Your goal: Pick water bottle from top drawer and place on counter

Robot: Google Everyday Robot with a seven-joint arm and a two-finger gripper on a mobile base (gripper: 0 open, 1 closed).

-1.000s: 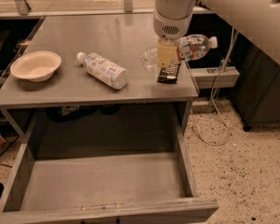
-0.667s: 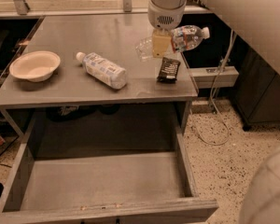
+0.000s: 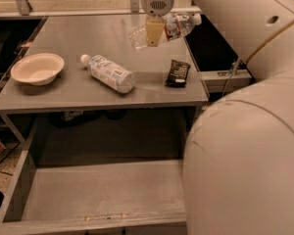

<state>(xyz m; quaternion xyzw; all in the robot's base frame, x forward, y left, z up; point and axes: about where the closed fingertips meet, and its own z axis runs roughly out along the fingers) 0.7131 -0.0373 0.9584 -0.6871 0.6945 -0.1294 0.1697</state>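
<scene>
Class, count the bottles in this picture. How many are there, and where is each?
2. The water bottle is held in the gripper above the counter's far right; a labelled bottle lies on its side mid-counter. The arm may hide others.

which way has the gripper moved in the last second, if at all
Yes. The gripper, shut on the water bottle, has moved up and left in view, away from the packet.

So the bottle (image 3: 180, 25) is clear and ribbed, with a red-and-white band near the shoulder. It's sideways in the air, cap pointing right, pinched in the gripper (image 3: 155, 37) over the far right of the counter (image 3: 88, 33). The drawer (image 3: 98, 192) sits pulled open below, plain grey floor showing.
</scene>
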